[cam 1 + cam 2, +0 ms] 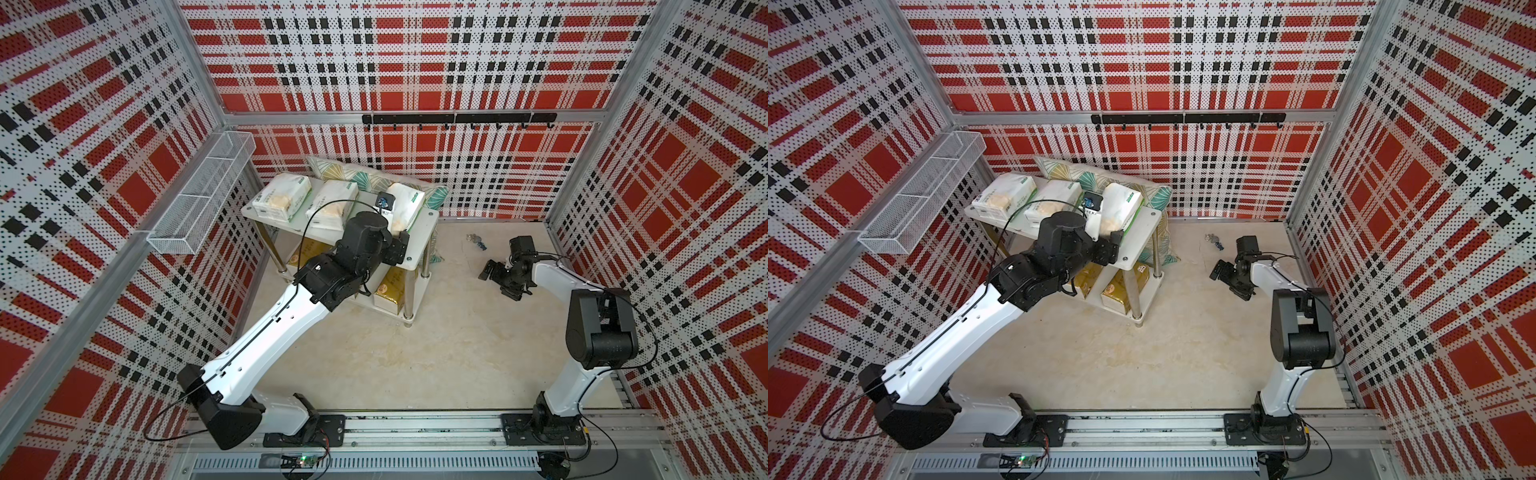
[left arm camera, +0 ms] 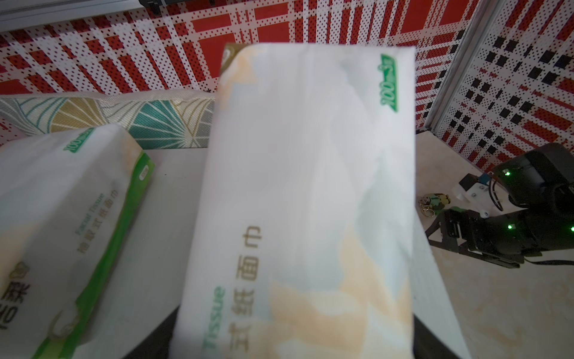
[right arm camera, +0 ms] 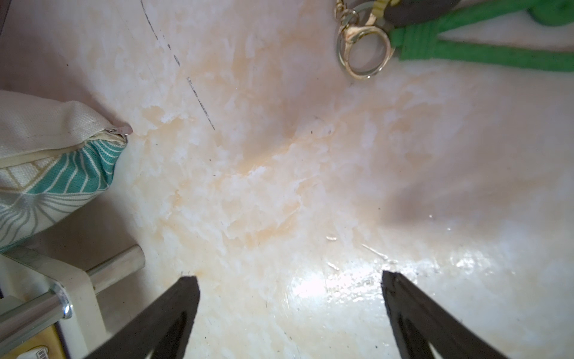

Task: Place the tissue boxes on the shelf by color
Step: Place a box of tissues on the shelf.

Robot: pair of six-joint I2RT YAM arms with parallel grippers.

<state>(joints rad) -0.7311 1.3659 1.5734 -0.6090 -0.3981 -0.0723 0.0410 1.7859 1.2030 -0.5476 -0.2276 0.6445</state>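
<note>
The white two-tier shelf (image 1: 422, 235) stands at the back left. Two white tissue boxes (image 1: 282, 195) (image 1: 332, 203) lie side by side on its top tier. My left gripper (image 1: 397, 235) is shut on a third white tissue box (image 1: 409, 201), held tilted over the right end of the top tier. In the left wrist view this box (image 2: 310, 202) fills the middle and hides the jaws, beside a neighbouring white box (image 2: 62, 217). Gold tissue boxes (image 1: 390, 291) (image 1: 307, 255) sit on the lower tier, partly hidden by the arm. My right gripper (image 3: 290, 279) hangs open over bare floor, right of the shelf (image 3: 77, 279).
A teal-and-gold pillow (image 1: 370, 176) leans behind the shelf against the back wall. A keychain (image 1: 476, 241) with a green cord (image 3: 466, 52) lies on the floor just beyond the right gripper. A white wire basket (image 1: 199, 199) hangs on the left wall. A black hook rail (image 1: 457, 118) crosses the back wall.
</note>
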